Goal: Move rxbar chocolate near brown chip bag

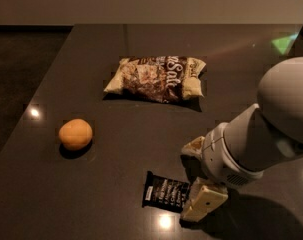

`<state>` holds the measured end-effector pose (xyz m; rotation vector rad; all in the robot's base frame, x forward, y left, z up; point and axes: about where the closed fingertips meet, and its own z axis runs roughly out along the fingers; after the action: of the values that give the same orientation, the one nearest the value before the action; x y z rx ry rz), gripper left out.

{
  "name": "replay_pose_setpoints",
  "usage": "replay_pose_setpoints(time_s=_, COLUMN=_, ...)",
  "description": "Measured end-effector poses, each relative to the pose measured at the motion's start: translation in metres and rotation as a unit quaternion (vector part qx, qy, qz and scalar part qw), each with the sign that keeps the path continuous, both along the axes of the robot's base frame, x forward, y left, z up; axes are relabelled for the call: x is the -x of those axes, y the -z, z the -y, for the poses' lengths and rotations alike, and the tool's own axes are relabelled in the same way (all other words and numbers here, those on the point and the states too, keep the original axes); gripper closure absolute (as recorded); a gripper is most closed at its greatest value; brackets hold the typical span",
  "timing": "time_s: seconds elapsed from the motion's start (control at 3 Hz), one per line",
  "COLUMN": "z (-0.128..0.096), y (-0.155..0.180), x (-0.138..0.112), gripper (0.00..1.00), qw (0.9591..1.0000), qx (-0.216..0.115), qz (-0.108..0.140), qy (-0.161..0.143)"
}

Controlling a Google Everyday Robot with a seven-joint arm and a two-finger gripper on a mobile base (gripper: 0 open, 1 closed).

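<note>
I log, on the dark table: brown chip bag; round orange fruit; rxbar chocolate, gripper at its right end.

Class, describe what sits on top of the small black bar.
The robot's gripper hangs over one end of the glossy black rectangular bar, hiding that edge; nothing else covers it.

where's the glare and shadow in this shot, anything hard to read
Camera view: dim, warm light; bright glare spots on the glossy table, one just below the rxbar chocolate; a green reflection at top right. The orange and brown chip bag cast soft shadows; the gripper, at the bar's right end, darkens the table under it.
</note>
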<state>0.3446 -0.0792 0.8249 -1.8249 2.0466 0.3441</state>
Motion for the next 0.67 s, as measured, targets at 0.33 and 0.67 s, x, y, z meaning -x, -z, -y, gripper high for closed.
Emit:
replay_pose_setpoints(time_s=0.33, z=-0.0006, y=-0.0020, x=0.0018, gripper=0.51, qw=1.0000, qx=0.004, qz=0.001, qy=-0.003)
replay_pose_setpoints(time_s=0.67, z=0.0032, y=-0.0068, x=-0.0005, gripper=0.74, qw=1.0000, qx=0.008, qz=0.002, qy=-0.001)
